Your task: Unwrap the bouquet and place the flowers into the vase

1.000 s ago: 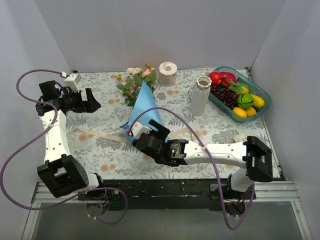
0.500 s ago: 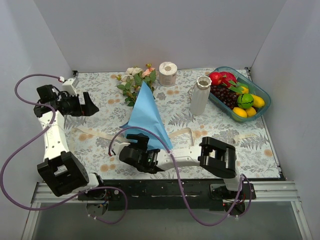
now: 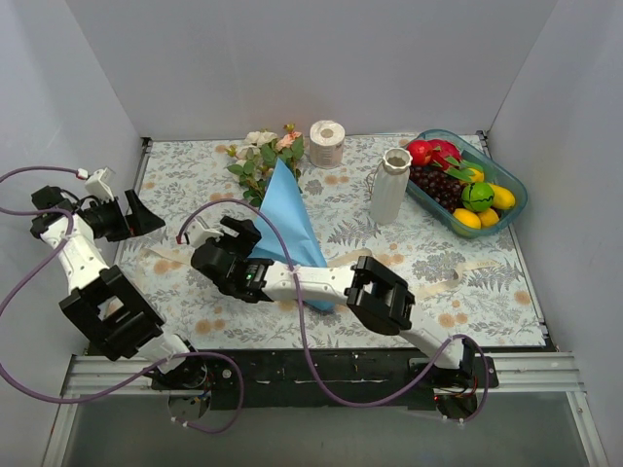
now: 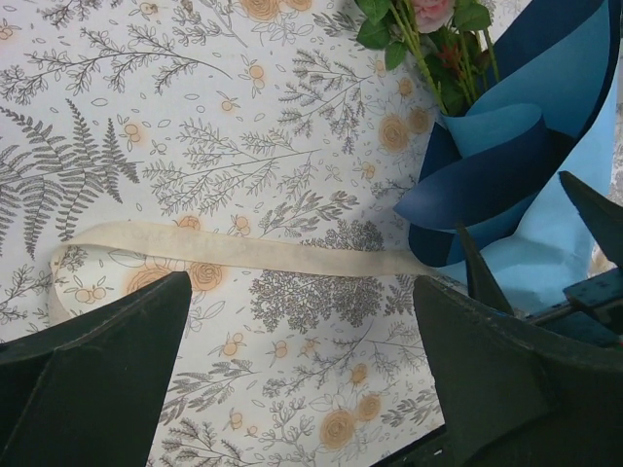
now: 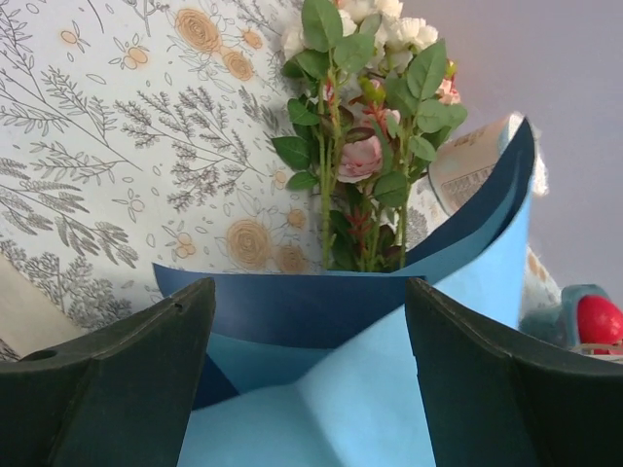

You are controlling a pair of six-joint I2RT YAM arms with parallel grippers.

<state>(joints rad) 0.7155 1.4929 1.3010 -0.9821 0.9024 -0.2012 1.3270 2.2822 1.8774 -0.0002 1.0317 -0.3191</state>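
Blue paper (image 5: pixel 389 389) loose round stems, beige ribbon (image 4: pixel 243 255) off, flat on table (image 3: pixel 195 185). Unwrap step looks half done. Bouquet (image 3: pixel 280 199) lies mid-table, left of vase (image 3: pixel 391 185). Long axis near-far: blooms toward back wall, cone tip toward arms. Right gripper (image 5: pixel 310 287) jaws wide, straddling paper edge, nothing clamped. Left gripper (image 4: pixel 302 282) spread wide, empty, at left edge. Next: pinch paper edge, peel clear of stems.
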